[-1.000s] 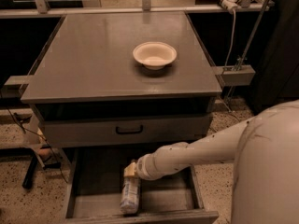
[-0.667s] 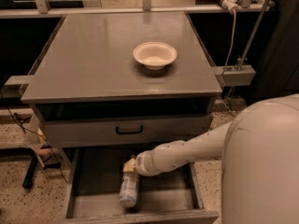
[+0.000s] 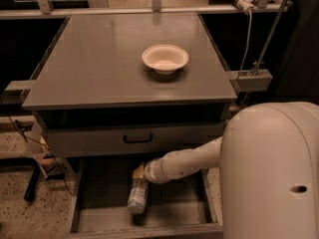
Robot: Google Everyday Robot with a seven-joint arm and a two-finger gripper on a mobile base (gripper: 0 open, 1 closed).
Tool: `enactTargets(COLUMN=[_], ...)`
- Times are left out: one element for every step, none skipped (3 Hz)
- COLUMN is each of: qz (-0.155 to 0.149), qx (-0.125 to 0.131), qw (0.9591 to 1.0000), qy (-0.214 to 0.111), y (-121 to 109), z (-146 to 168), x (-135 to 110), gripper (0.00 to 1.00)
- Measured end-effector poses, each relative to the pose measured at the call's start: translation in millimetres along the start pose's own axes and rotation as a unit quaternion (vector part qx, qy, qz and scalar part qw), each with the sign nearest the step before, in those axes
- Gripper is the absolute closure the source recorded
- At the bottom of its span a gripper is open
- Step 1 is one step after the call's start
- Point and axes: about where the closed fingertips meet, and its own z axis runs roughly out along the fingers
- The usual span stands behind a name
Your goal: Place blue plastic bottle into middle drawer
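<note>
The blue plastic bottle [image 3: 137,197] lies on its side on the floor of the middle drawer [image 3: 174,210], which is pulled out below the front edge of the worktop [image 3: 99,68]. The bottle sits roughly under the middle of that edge, lengthwise front to back. The gripper [image 3: 139,173] is at the bottle's far end, touching it. It still grasps the bottle. The arm [image 3: 184,163] reaches in from the front right corner, passing under the drawer front [image 3: 99,142] with its black handle [image 3: 138,139].

I see 2 risks. If the grip is not fully released, pulling back would drag the bottle or tip it out over the low wall. If the arm lifts too early, it would knock the drawer front above it. Once freed, the round bottle may roll sideways. 1 white bowl [image 3: 165,59] sits right of the worktop's middle, out of the way.
</note>
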Motion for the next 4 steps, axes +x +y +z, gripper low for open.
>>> enactTargets(qz=[0.01, 0.017, 0.017, 0.017], qx=[0.005, 0.015, 0.015, 0.015], qw=[0.9999, 0.9997, 0.9997, 0.9997], qy=[0.001, 0.011, 0.011, 0.011], y=[-13, -24, -24, -24], z=[16, 25, 25, 25], x=[-1, 6, 6, 6], gripper=[1.0, 1.0, 0.8, 0.57])
